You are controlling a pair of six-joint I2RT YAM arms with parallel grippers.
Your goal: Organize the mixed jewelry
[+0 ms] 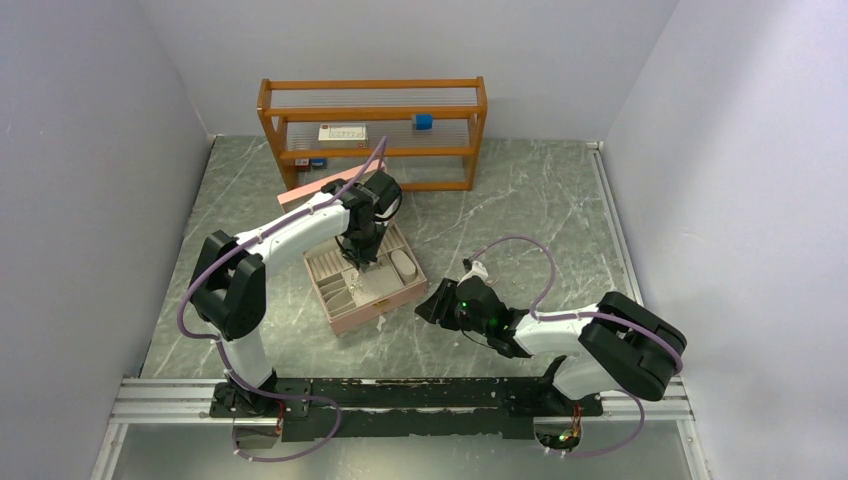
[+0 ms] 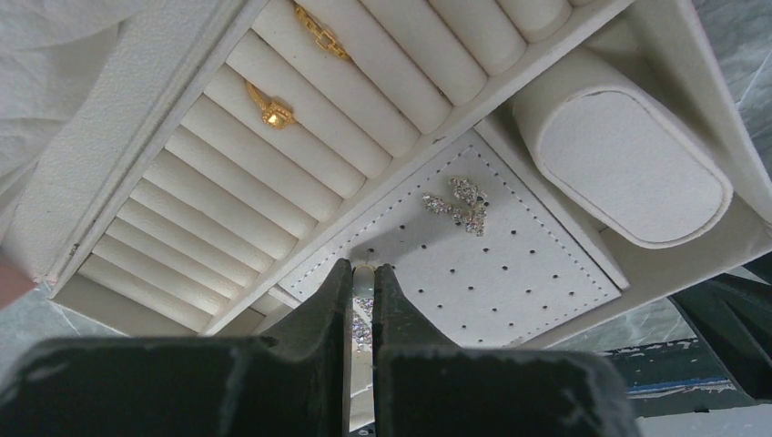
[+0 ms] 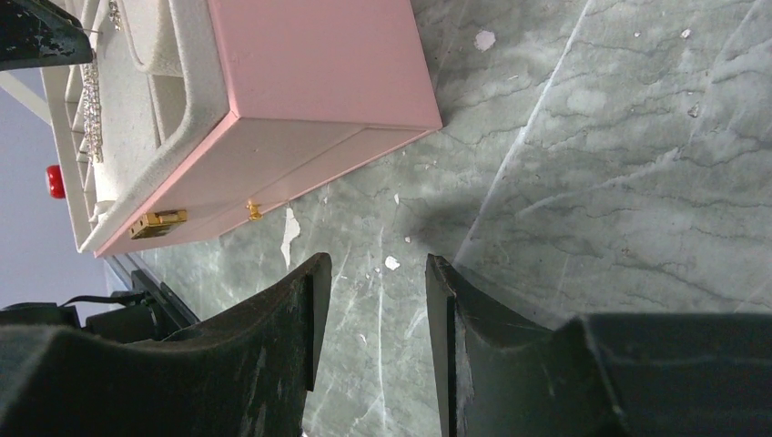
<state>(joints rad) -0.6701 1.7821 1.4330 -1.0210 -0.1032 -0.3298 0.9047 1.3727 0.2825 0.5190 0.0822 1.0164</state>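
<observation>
Pink on the outside and cream within, a jewelry box (image 1: 372, 311) sits open at the centre of the overhead view on a grey-green marbled table (image 1: 520, 200). A wooden rack (image 1: 370, 130) stands behind it at the top of the frame.

The left gripper (image 1: 360, 262) points down into the box. In its wrist view the jaws are closed to a thin slit. A silver glint shows inside that slit, but whether it is pinched cannot be told.

The mixed jewelry lies in the box's lining:
- A gold ring (image 2: 273, 109) sits wedged between the ring rolls at upper left of the left wrist view.
- A gold link piece (image 2: 319, 32) rests in a groove above it.
- Sparkling silver earrings (image 2: 460, 202) sit on the perforated pad at centre.
- An oval cushion (image 2: 628, 168) fills the compartment to their right.
- A silver chain (image 3: 91, 100) lies along a tray at upper left of the right wrist view.

The right gripper (image 1: 435, 300) hangs just right of the box over bare marble. Its jaws stand moderately apart with nothing between them. In its own view the box's gold clasp (image 3: 157, 220) shows at left.
</observation>
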